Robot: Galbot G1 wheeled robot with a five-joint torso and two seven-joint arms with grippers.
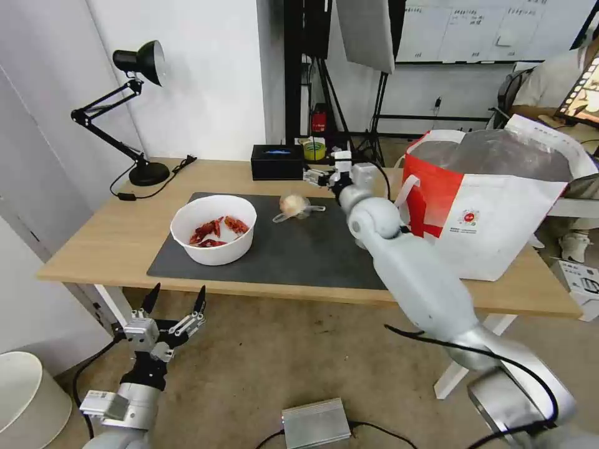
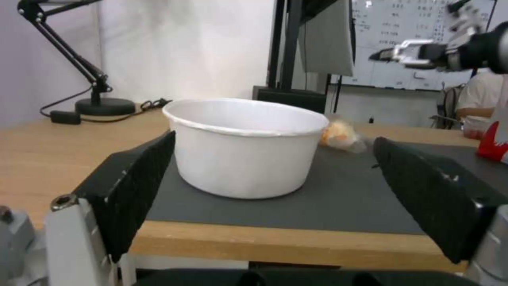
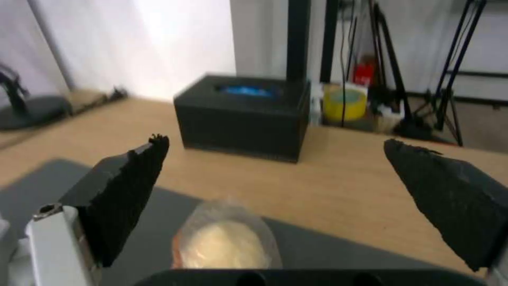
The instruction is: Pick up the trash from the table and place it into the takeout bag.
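the right end effector [image 1: 321, 178] hangs released, fingers spread, over the far part of the bench [image 1: 87, 243] — the wrapped lump [image 1: 294, 204] lies on the grey mat [image 1: 299, 249] just beneath and slightly nearer the robot, its wrap trailing sideways. the left end effector [image 1: 175, 302], also released, waits just in front of the bench's near edge, facing the bowl [image 1: 214, 228]. the bag [image 1: 499, 206] stands at the bench's right end — red round logo, writing unreadable.
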